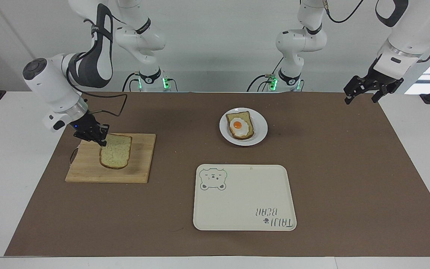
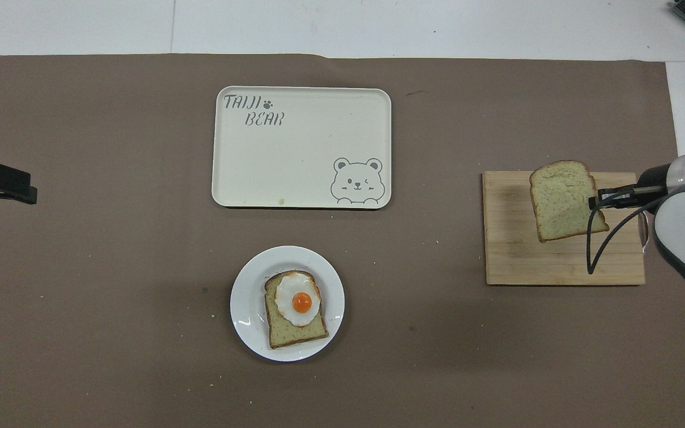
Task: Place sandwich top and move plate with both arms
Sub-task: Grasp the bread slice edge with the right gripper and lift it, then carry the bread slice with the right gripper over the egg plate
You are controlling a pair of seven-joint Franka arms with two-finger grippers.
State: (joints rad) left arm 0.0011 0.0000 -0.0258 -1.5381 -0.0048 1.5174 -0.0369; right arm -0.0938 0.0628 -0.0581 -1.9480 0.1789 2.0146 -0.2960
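Observation:
The sandwich top point(image 1: 116, 151), a plain speckled slice, hangs tilted in my right gripper point(image 1: 103, 140), which is shut on its edge and holds it well above the wooden cutting board point(image 1: 140, 164). In the overhead view the slice point(image 2: 562, 199) hangs over the board point(image 2: 509, 255), with the right gripper point(image 2: 598, 199) at its edge. The white plate point(image 1: 261, 129) sits mid-table and bears a bread slice with a fried egg point(image 1: 240, 125); it also shows in the overhead view point(image 2: 247, 291). My left gripper point(image 1: 362, 91) is open, waiting in the air over the left arm's end of the table.
A cream tray with a bear drawing point(image 1: 245, 201) lies farther from the robots than the plate; it also shows in the overhead view point(image 2: 295, 160). A brown mat covers the table.

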